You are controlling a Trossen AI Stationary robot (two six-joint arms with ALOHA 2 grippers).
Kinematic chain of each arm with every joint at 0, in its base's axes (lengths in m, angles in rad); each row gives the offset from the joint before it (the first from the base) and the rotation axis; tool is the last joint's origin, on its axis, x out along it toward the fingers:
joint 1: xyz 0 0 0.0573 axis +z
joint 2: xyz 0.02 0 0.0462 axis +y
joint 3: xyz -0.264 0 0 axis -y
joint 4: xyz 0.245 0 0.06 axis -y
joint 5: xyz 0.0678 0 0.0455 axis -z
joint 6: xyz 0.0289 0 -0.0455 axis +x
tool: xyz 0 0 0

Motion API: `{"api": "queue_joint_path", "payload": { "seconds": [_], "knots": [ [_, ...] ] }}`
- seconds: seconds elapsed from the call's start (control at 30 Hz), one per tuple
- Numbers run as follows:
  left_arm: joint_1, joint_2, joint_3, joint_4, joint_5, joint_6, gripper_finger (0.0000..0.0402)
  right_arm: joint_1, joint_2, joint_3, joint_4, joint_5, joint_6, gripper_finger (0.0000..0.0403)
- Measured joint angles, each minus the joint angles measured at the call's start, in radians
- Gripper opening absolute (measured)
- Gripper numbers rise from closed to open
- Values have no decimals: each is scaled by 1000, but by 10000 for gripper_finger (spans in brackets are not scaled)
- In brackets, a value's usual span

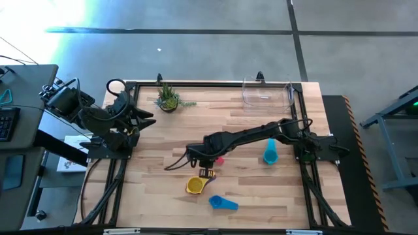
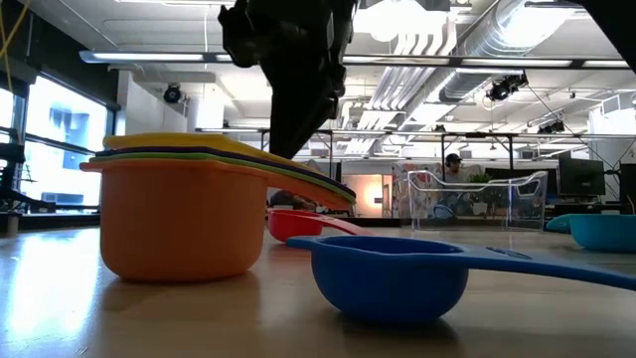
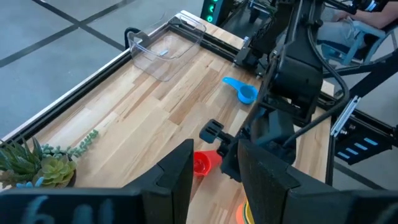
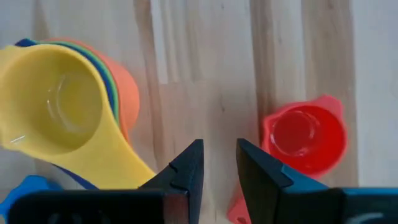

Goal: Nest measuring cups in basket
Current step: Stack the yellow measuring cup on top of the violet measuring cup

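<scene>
- High view: I see my right gripper reaching out to mid-table, just above the nested stack of cups, whose top cup is yellow. A red cup peeks out beside the arm. A blue cup lies near the front edge, a teal cup sits apart to the right, and the clear basket stands at the far right corner, with no cup in it. A potted plant stands at the far edge. My left gripper waits at the table's left side.
- Low view: the stack shows an orange outer cup with coloured handles fanned on top. The blue cup sits nearest, the red cup behind, the basket far back.
- Left wrist view: my left fingers stand apart, holding nothing. I see the basket, teal cup, red cup and plant.
- Right wrist view: my right fingers stand a narrow gap apart over bare wood, gripping nothing, between the stack and the red cup.
</scene>
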State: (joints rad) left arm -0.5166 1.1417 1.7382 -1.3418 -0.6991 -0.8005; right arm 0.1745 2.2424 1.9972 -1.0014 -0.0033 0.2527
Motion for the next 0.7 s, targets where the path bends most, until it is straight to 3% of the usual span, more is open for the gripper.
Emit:
{"api": "queue_joint_path", "payload": {
  "seconds": [0.7],
  "knots": [
    [0,0,0,2,0,0,115,30,68,-1,-40,-88,-18,87]
  ]
}}
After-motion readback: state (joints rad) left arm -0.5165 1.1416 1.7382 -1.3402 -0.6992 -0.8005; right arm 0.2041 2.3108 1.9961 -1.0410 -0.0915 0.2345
